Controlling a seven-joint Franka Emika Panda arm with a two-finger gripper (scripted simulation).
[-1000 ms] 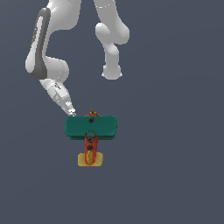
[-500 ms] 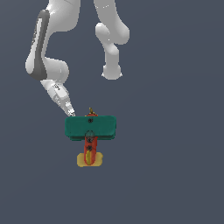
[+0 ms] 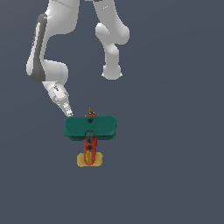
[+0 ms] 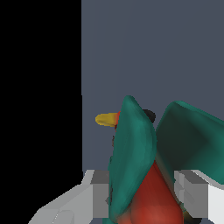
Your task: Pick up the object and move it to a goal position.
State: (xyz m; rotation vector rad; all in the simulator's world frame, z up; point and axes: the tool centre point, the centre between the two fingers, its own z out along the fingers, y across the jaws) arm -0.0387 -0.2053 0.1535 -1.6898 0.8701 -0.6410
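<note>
- the gripper is beside the toy airplane — its pads are short of the red fuselage, contact unclear.
- the plane is sitting beyond the pads — rigid, light, slippery wing; the narrow fuselage is looking safest.

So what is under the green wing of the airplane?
In the exterior view the wing covers the middle of the red fuselage; only its ends and the yellow tail show. What lies beneath that is hidden.
</note>
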